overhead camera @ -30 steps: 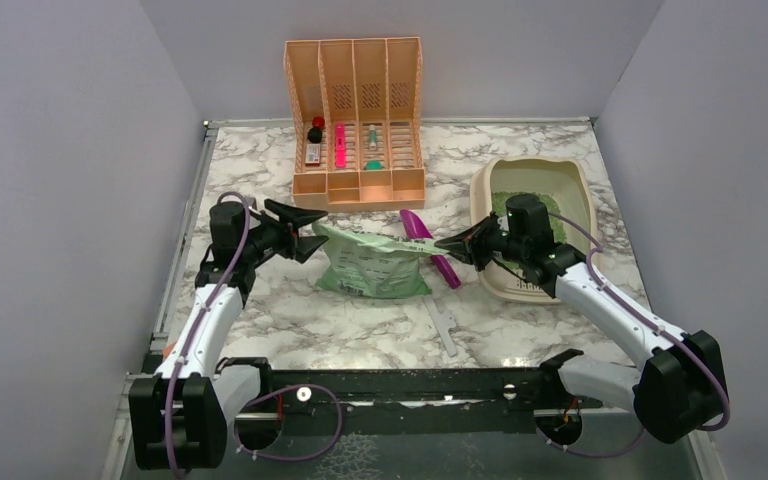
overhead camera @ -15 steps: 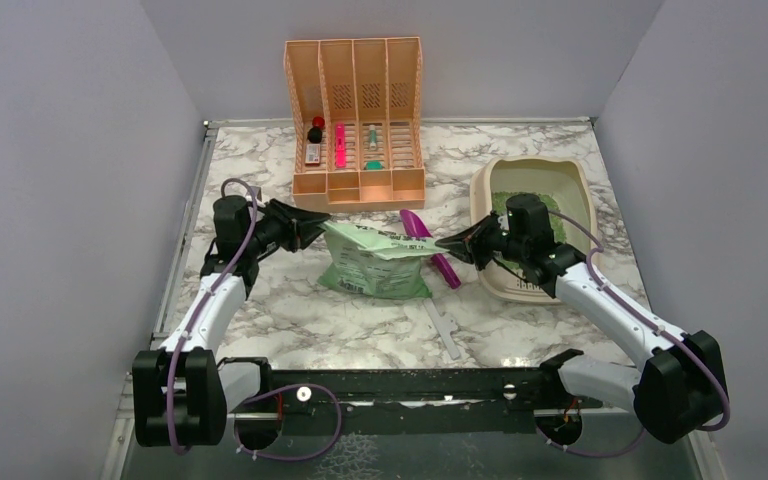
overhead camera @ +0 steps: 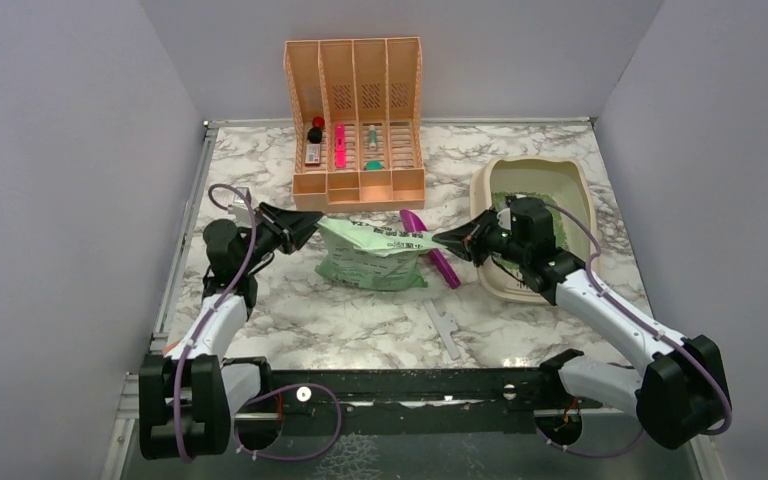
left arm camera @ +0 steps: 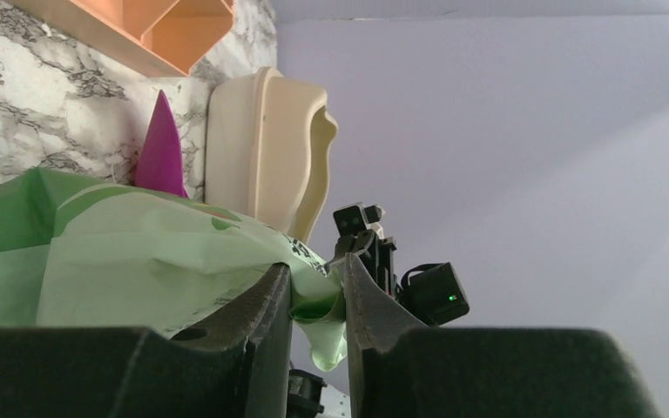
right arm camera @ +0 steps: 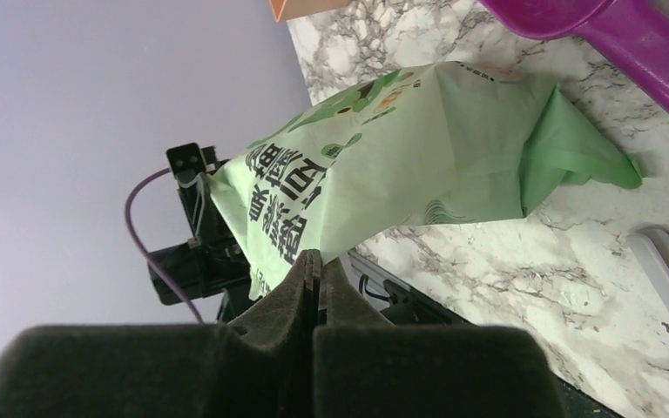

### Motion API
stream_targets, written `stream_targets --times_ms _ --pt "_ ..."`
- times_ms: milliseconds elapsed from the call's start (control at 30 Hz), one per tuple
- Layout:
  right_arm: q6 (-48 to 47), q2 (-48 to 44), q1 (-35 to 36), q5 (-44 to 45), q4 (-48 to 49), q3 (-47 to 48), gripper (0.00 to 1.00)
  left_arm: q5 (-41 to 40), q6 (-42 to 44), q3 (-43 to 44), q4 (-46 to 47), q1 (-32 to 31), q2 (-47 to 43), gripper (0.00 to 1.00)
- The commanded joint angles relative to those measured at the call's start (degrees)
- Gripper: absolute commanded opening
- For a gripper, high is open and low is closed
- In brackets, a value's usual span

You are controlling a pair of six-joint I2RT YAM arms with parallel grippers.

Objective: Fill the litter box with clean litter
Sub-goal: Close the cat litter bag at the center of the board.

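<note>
The beige litter box (overhead camera: 483,190) sits at the right of the table, with a layer of green clean litter (overhead camera: 561,226) in it, partly hidden by my right arm. It also shows in the left wrist view (left arm camera: 261,148). A pale green printed bag (overhead camera: 372,258) lies mid-table, its upper edge raised and stretched between my grippers. My left gripper (overhead camera: 310,222) is shut on the bag's left corner (left arm camera: 318,280). My right gripper (overhead camera: 444,240) is shut on its right edge (right arm camera: 314,258). The bag's bottom (right arm camera: 566,152) rests on the marble.
A peach slatted file organizer (overhead camera: 355,120) with markers stands behind the bag. A purple scoop (overhead camera: 432,248) lies between the bag and the litter box. A pale flat strip (overhead camera: 443,326) lies near the front. Grey walls enclose three sides.
My left gripper has moved away from me and closed on the bag's left corner. The bag's top edge has risen and shifted slightly toward the organizer. My right gripper has edged up with it.
</note>
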Motion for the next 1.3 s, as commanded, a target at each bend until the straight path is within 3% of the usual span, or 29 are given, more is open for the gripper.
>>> stream_targets --times_ms 0,67,167,300,333,400,500,633,767,933,1267 --pt "-4.4 -5.5 -0.3 4.5 11.0 -2.8 0.01 -2.1 -9.3 -6.0 29.9 4.0 -4.0 0.0" --pt "-8.7 -5.8 -0.4 5.6 11.0 -3.4 0.01 -2.5 -9.4 -7.7 35.2 4.5 -3.8 0.0" --pt "-17.5 -3.7 -0.4 0.3 18.0 -5.8 0.01 -3.1 -6.5 -10.3 47.0 4.5 -2.2 0.0" --pt "-19.1 0.4 -0.4 -5.1 26.9 -9.2 0.01 -1.6 -8.3 -11.7 53.7 4.5 1.7 0.02" --pt "-18.9 1.0 -0.3 -5.3 27.5 -9.3 0.01 -1.0 -9.5 -11.8 53.2 4.5 2.1 0.13" --pt "-19.1 1.1 0.0 -5.2 27.7 -9.0 0.01 0.9 -11.6 -11.5 50.0 4.4 2.7 0.5" --pt "-21.3 -0.2 0.1 -4.4 25.4 -7.9 0.01 2.2 -12.7 -11.1 45.7 4.4 1.8 0.7" --pt "-22.3 -1.1 0.2 -5.6 24.5 -7.8 0.01 5.2 -9.7 -8.4 33.0 4.4 -1.0 0.98" --pt "-22.0 -1.0 0.6 -6.0 25.2 -8.4 0.01 6.6 -9.6 -8.3 24.0 4.4 -3.1 0.99" --pt "-22.1 -1.3 0.9 -6.1 25.3 -8.4 0.01 5.4 -14.7 -11.2 19.1 4.4 -4.7 0.99" --pt "-24.0 -1.2 3.2 -5.1 22.9 -7.1 0.01 4.9 -29.3 -6.7 18.2 4.4 1.0 0.99"
